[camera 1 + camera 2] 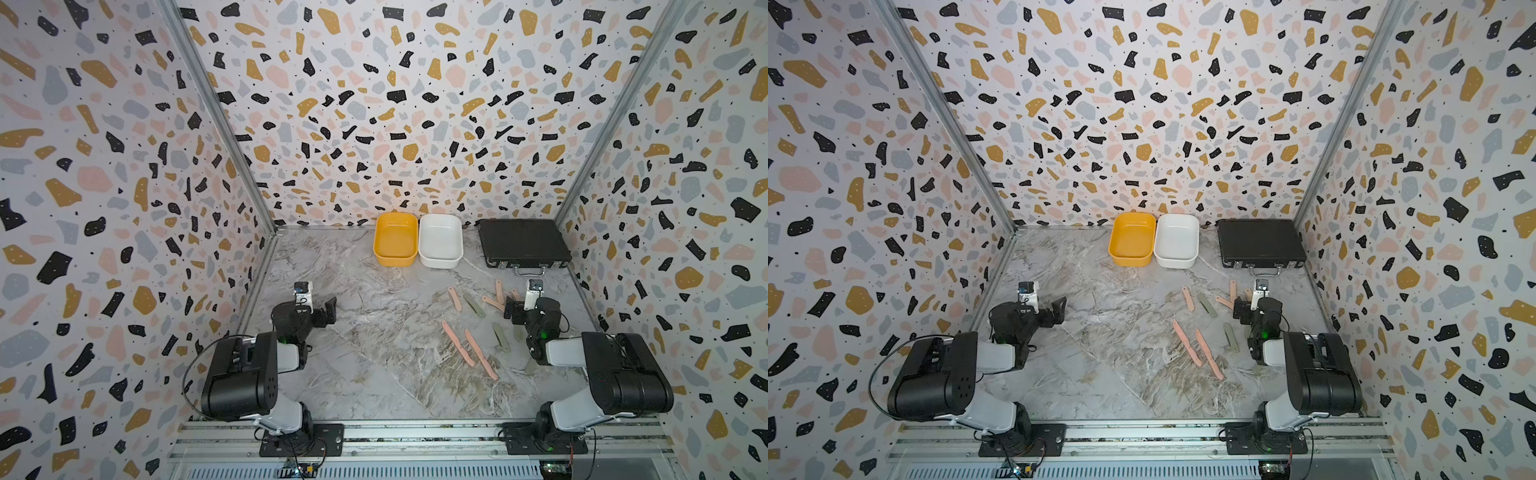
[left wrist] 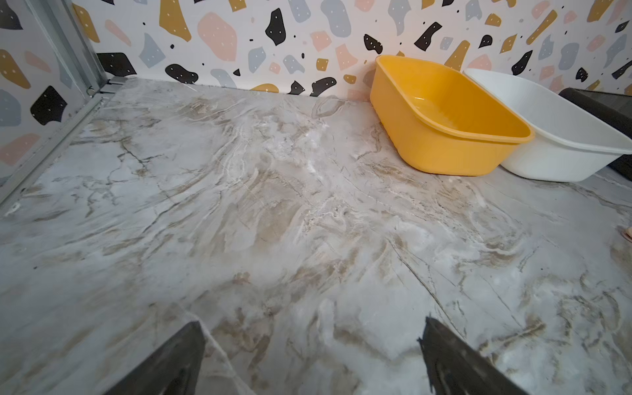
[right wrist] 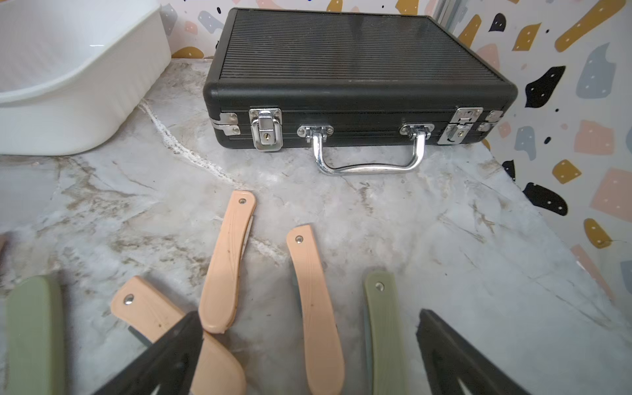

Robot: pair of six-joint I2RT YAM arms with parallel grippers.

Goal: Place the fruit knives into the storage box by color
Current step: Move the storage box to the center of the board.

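Marble table (image 1: pixel 374 386): grey top with brown veins, boxed in by speckled walls.
Black case (image 1: pixel 523 243): lies flat at about 1 o'clock by the back wall, lid down, chrome handle facing the arms.
Yellow tub (image 1: pixel 395 261): at 12 o'clock against the back wall.
White tub (image 1: pixel 440 262): pressed up against the yellow tub's 3 o'clock side.
Pink knives (image 1: pixel 458 343): short ones folded, all lying loose on the marble between 2 and 4 o'clock, two long ones nearest the centre.
Green knives (image 1: pixel 474 305): mixed in among the pink ones in the same patch, some partly hidden under the right arm.
Right gripper (image 3: pixel 309 314): at 3 o'clock, low over the knives, fingers spread wide, gripping nothing.
Left gripper (image 2: pixel 311 323): at 9 o'clock over bare marble, fingers spread wide, gripping nothing.
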